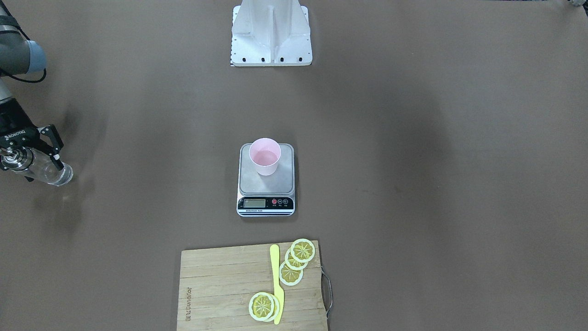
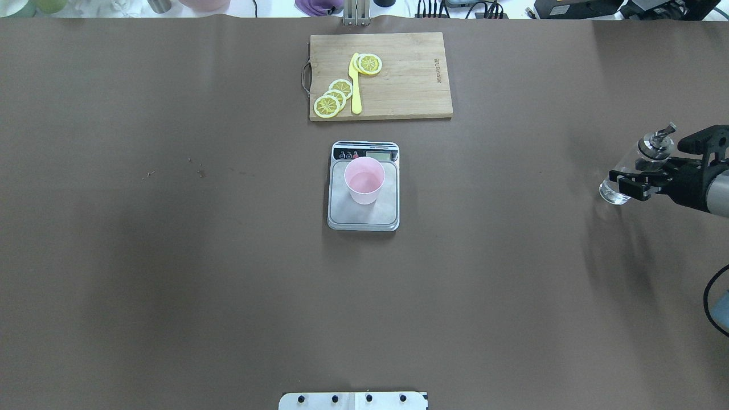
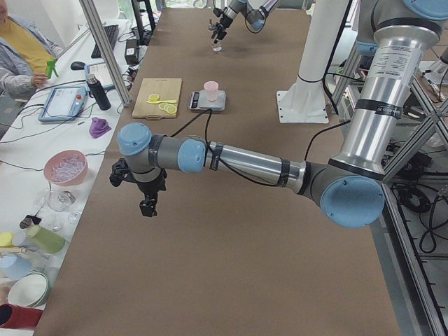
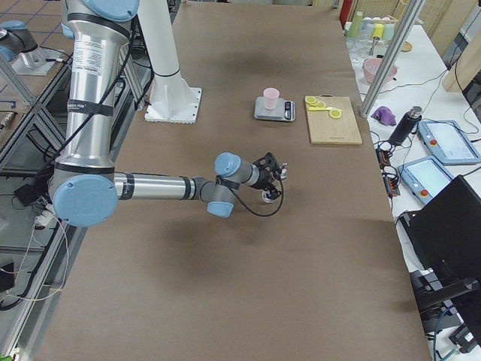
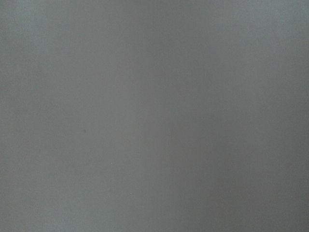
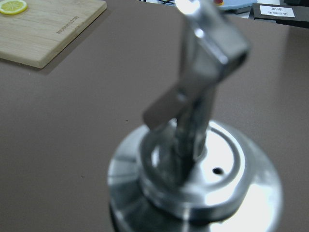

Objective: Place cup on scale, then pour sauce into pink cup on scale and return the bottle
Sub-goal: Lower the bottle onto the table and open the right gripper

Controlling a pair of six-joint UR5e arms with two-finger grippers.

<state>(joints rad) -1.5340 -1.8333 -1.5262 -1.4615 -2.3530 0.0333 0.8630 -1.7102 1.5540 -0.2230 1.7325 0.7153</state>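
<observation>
Holding the glass bottle (image 2: 615, 191) w/ the right gripper (image 2: 629, 183), jaws pinching its body, far right of the table. It's well apart from the pink cup (image 2: 364, 179) on the scale (image 2: 364, 213), mid-table. Prob. the put-back step: hold it straight, lower slow till it sits flat, then let go. Left gripper (image 3: 148, 208): can't tell if open.

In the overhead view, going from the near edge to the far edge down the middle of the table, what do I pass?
First the white metal base plate → flat silver digital kitchen scale bearing the small pale pink plastic cup → rectangular bamboo cutting board.
</observation>
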